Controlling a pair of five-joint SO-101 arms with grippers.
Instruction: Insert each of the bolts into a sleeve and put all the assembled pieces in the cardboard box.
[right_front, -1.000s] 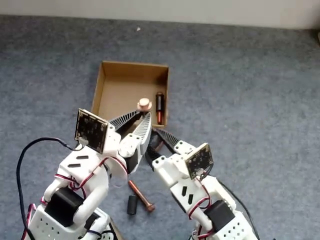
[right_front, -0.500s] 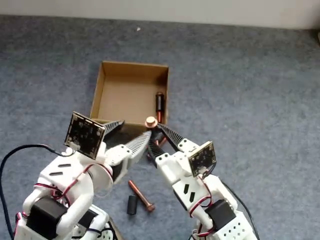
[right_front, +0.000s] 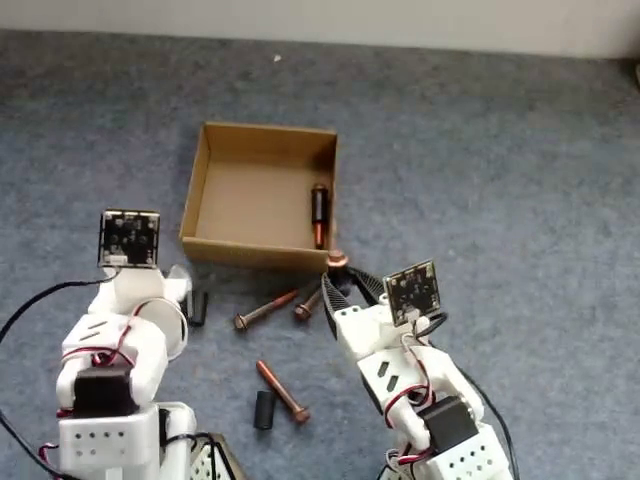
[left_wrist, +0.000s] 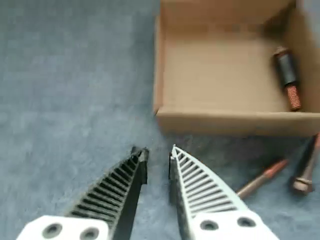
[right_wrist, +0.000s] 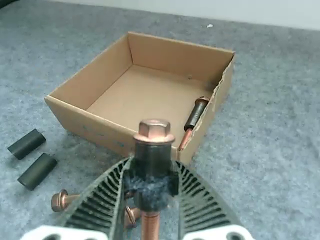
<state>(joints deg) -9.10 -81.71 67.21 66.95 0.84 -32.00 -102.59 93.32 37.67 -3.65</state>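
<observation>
My right gripper (right_wrist: 150, 187) is shut on a black sleeve with a copper bolt (right_wrist: 152, 150) through it, held upright just outside the cardboard box's (right_wrist: 87, 127) near wall. From above, that bolt's head (right_front: 337, 264) sits by the box's (right_front: 262, 133) front right corner. One assembled piece (right_front: 319, 213) lies inside along the right wall. My left gripper (left_wrist: 158, 159) is open with nothing between its fingers, over carpet near the box's (left_wrist: 235, 122) front left corner.
Two loose bolts (right_front: 265, 309) (right_front: 310, 304) lie on the carpet in front of the box, and a third (right_front: 282, 391) nearer the arms. One black sleeve (right_front: 197, 307) lies beside the left arm, another (right_front: 263, 409) by the third bolt.
The left gripper let go of the sleeved bolt and swung back left. The right gripper kept the piece, carrying it from over the box to its front right corner.
</observation>
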